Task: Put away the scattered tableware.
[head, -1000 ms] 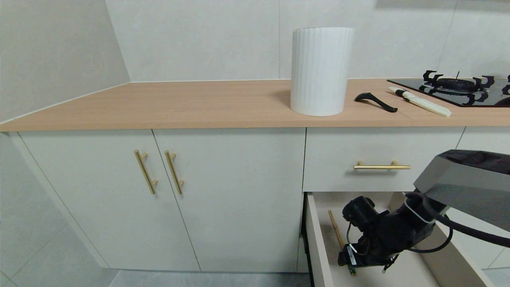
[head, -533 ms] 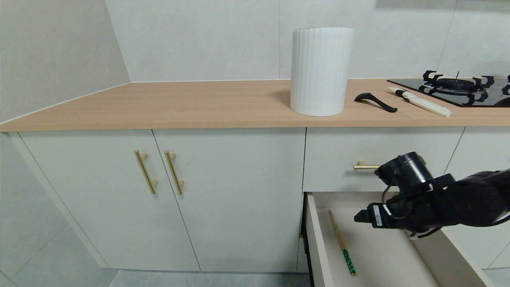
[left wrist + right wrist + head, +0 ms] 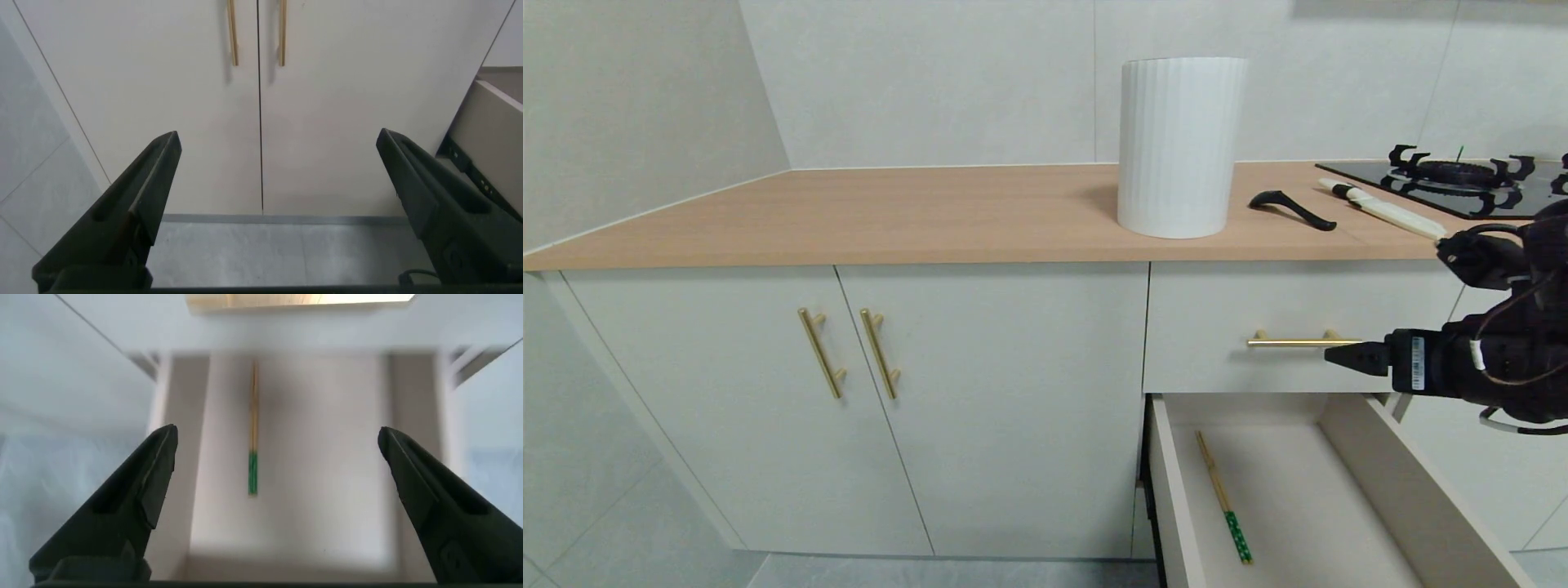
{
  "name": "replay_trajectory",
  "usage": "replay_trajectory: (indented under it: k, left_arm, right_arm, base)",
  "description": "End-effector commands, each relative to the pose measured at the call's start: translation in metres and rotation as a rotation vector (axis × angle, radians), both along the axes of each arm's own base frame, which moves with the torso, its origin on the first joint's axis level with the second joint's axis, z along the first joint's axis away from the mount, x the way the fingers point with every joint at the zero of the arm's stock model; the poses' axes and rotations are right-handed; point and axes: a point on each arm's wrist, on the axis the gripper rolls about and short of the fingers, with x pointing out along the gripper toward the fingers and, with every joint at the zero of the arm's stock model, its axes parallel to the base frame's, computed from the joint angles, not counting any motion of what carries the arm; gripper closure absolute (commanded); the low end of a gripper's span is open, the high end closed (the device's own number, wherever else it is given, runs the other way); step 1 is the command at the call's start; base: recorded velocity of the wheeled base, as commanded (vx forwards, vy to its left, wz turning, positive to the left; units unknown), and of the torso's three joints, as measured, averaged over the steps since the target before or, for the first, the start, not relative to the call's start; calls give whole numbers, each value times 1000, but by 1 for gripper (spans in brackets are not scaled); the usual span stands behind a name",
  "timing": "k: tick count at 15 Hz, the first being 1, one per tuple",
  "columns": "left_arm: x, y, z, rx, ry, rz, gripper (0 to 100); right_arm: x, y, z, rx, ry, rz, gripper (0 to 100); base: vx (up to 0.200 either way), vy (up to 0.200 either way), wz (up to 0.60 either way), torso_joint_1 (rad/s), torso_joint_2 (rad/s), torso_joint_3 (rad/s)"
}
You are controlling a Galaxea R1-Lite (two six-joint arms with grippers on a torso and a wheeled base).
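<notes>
Wooden chopsticks point(image 3: 1223, 498) with green ends lie flat on the floor of the open drawer point(image 3: 1172, 490), close along its left wall, the pair pressed together.

The right gripper point(image 3: 1342, 358) hangs above the drawer's right side, level with the handle point(image 3: 1303, 341) of the closed drawer just above it. In the head view it shows side-on, so its spread cannot be read there. The right wrist view looks down at a slant into the drawer point(image 3: 327, 474) and shows the right gripper point(image 3: 278, 434) with its fingers wide apart and nothing between them, the chopsticks point(image 3: 253, 429) below.

The left wrist view shows the left gripper point(image 3: 278, 143), its fingers also spread wide and holding nothing, facing the cabinet doors point(image 3: 261, 122) to the left of the drawer, whose corner point(image 3: 490, 106) shows at the side.

On the countertop point(image 3: 890, 212) above the drawer stand one white ribbed canister point(image 3: 1180, 147), one black utensil point(image 3: 1293, 208) and one pale-bladed knife point(image 3: 1384, 214), with a hob point(image 3: 1462, 175) beyond the knife. The cabinet doors point(image 3: 866, 408) carry two gold handles point(image 3: 821, 353), the closed drawer one.
</notes>
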Motion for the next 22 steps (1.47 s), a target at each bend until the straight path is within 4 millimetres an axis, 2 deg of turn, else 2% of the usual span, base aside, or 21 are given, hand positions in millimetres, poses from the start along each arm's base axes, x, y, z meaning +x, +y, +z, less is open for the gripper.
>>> replay_trajectory:
  k: [1, 6, 10, 22]
  left_arm:
    - [0, 0, 0, 0, 2, 1, 0]
    - [0, 0, 0, 0, 2, 1, 0]
    - [0, 0, 0, 0, 2, 1, 0]
    - [0, 0, 0, 0, 2, 1, 0]
  right_arm:
    - [-15, -5, 16, 1, -70, 8, 0]
    - [-16, -5, 14, -9, -71, 10, 0]
    - [-15, -5, 13, -10, -68, 9, 0]
    - [-12, -4, 5, -29, -40, 20, 0]
  base:
    - [0, 0, 0, 0, 0, 0]
    - [0, 0, 0, 4, -13, -4]
    - [0, 0, 0, 77, -250, -256]
    - [0, 0, 0, 166, -489, -299]
